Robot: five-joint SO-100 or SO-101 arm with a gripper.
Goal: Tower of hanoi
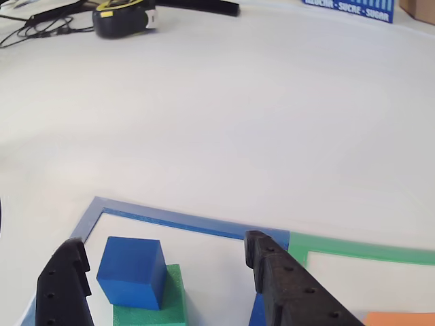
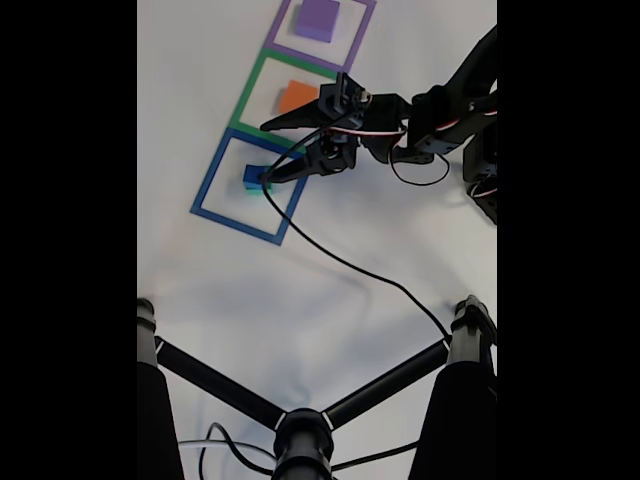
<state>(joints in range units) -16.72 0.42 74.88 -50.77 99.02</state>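
The tower of hanoi is spread over three taped squares. A small blue cube [image 1: 132, 270] [image 2: 251, 176] sits on a green block [image 1: 173, 302] [image 2: 259, 189] inside the blue tape outline [image 1: 170, 219] [image 2: 215, 215]. The orange block [image 2: 296, 97] [image 1: 401, 319] lies in the green outline, and the purple block [image 2: 318, 18] in the purple one. My gripper [image 1: 162, 244] [image 2: 266, 153] is open. In the other view its black fingers [image 1: 68, 285] straddle the blue cube without touching it, and the cube is nearer the left finger.
At the far table edge lie a black-and-yellow device [image 1: 122, 19] with cables, a blue printed box [image 1: 350, 8] and a cardboard corner [image 1: 420, 8]. In the fixed view a black cable [image 2: 350, 265] crosses the table toward black tripod legs [image 2: 300, 425].
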